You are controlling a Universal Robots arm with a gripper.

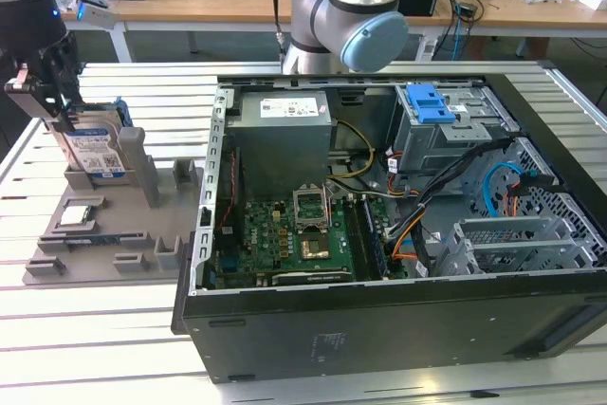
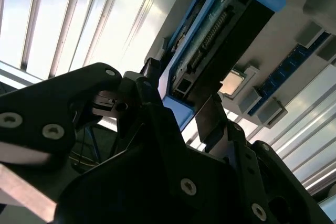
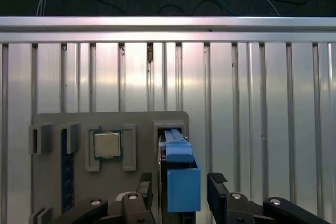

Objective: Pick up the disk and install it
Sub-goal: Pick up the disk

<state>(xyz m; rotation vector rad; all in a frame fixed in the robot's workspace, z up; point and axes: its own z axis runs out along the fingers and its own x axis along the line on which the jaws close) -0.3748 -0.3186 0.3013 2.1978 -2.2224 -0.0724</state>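
Clearly pick-up step, grasp not made: gripper spread, straddling the disk, which stands upright in a slot at a corner of the grey holder plate; closing probably needs pads square on its blue rails.

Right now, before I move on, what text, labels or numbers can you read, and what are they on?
Nothing reads clearly enough to quote.
Disk: white-and-blue label with barcodes, print too small.
Power supply: white sticker, print too small.
Processor in the grey tray: markings blurred.
Computer case: faint marks on the near panel, unreadable.
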